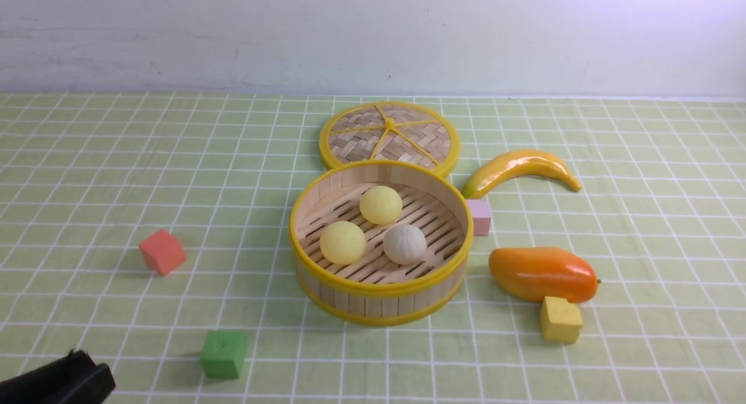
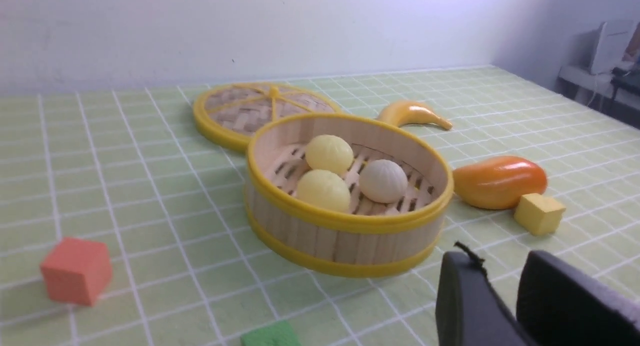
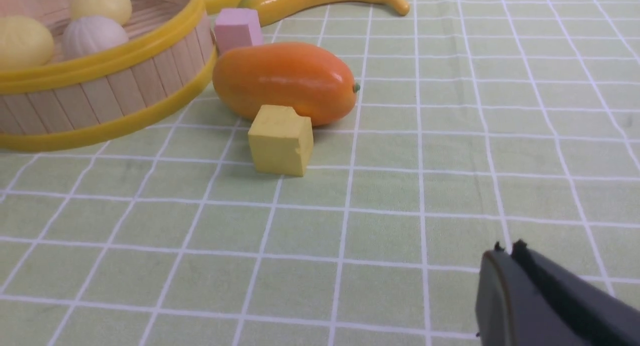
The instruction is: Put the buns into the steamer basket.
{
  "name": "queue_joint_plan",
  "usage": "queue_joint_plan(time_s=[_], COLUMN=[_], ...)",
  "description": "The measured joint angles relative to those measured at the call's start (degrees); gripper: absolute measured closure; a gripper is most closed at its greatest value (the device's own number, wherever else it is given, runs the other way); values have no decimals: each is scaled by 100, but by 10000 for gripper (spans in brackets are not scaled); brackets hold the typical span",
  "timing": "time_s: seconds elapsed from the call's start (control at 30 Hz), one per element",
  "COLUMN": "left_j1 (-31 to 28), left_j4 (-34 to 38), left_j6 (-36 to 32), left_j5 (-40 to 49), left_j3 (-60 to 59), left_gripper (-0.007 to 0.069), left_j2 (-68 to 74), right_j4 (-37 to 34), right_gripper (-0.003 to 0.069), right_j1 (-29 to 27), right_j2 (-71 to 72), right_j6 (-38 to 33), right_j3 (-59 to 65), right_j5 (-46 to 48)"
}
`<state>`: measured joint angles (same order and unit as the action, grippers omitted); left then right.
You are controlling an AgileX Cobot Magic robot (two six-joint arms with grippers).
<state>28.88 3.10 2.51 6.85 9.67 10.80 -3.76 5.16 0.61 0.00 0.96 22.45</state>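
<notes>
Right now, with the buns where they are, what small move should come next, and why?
Probably none beyond keeping both arms drawn back. All three buns already lie on the floor of the steamer basket; the left gripper is open and empty, the right gripper is shut on nothing, both clear of the basket.

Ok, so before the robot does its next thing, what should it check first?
1. All three buns inside the steamer basket: ok.
2. Basket upright on the table: ok.
3. Left gripper open, holding nothing: ok.
4. Right gripper shut, empty: ok.
5. Both grippers away from the basket: ok.
6. Lid on the basket: not ok, it lies flat behind.
</notes>
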Motion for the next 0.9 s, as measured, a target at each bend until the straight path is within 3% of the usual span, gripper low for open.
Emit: queue_joint_plan(time_s=[0.07,0.1,0.27,0.4,0.6,0.9], left_j1=[-565,-565,-2152,-2753,-2815,-2815], left_j4=[-39,-39,-39,-39,-77,-77], left_j6=[302,332,1269,1847,1749,1574], left_j5=[-35,-35,-28,110,1398,1456], left_j3=[0,0,-308,-1020,-1145,-1145], left_gripper=[495,503,638,638,638,638], left_j2=[-63,-73,-550,-1089,-1140,-1140], right_j4=[0,0,0,0,2,2], right_gripper=[657,657,653,647,641,629], right_j1=[0,0,0,0,-1,-1], right_j2=[0,0,0,0,1,1], right_j6=[0,0,0,0,0,0], right_j3=[0,0,0,0,4,4], right_j5=[0,0,0,0,-5,-10])
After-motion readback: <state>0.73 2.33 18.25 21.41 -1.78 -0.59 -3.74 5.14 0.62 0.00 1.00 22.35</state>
